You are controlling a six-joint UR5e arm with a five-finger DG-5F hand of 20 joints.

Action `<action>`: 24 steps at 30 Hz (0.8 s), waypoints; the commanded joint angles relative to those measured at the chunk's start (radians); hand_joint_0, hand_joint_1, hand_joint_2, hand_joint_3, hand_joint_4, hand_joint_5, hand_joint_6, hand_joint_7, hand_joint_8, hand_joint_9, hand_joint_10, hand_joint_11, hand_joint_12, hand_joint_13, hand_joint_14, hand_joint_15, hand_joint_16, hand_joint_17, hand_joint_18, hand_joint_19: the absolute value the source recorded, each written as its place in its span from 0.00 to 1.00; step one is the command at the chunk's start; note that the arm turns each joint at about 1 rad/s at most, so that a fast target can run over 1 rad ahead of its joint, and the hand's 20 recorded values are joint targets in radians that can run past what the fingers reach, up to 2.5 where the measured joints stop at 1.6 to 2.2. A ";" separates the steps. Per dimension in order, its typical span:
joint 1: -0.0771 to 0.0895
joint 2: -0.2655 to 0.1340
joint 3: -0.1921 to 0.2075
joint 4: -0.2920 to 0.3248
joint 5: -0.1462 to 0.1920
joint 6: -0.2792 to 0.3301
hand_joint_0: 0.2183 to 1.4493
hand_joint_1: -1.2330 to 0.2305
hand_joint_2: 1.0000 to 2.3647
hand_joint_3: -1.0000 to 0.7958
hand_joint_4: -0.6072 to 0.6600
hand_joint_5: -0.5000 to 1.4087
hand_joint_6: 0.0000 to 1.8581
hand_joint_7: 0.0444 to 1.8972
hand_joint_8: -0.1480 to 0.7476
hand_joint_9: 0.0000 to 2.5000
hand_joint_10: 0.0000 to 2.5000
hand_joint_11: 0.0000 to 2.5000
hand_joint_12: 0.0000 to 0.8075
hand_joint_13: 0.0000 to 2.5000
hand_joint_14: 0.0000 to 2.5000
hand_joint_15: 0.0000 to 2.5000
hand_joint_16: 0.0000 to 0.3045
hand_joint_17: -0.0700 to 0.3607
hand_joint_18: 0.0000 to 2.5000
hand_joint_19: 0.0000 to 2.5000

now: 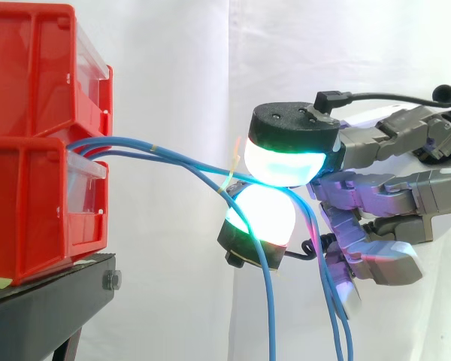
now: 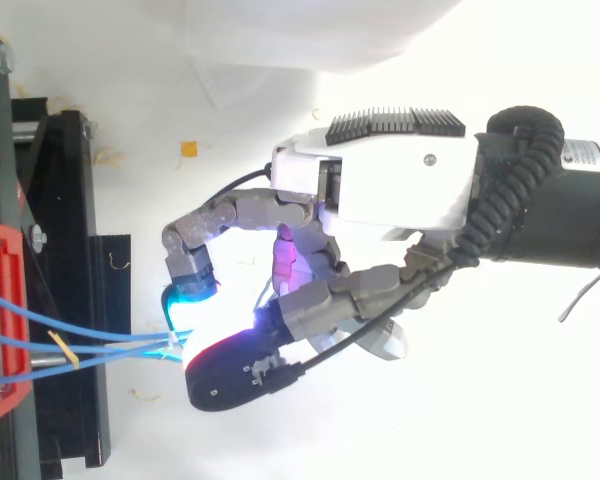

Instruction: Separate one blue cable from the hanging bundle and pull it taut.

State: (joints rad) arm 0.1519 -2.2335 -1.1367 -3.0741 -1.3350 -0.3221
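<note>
Several blue cables point(image 1: 165, 156) come out of the lower red bin point(image 1: 30, 210) and run right toward my hand point(image 1: 406, 188). Two glowing fingertip pads point(image 1: 282, 162) press together from above and below on one blue cable, which stretches nearly straight from the bin to the pinch. The other blue strands point(image 1: 270, 308) sag away below the pads and hang down past the fingers. In the top view the hand point(image 2: 400, 190) reaches in from the right, and the cables point(image 2: 80, 345) converge at its lit tips.
Two red bins point(image 1: 37, 68) are stacked on a black stand point(image 1: 52, 289) at the left. A white curtain forms the backdrop. In the top view a small yellow scrap point(image 2: 188, 149) lies on the white floor below.
</note>
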 commanded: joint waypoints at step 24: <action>-0.002 0.000 0.000 0.000 -0.006 0.002 0.22 0.62 0.00 0.28 0.56 0.34 0.27 0.69 0.34 0.86 0.01 0.25 0.39 0.62 0.01 0.28 0.27 0.60 0.47 0.17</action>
State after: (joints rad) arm 0.1507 -2.2337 -1.1367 -3.0741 -1.3407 -0.3210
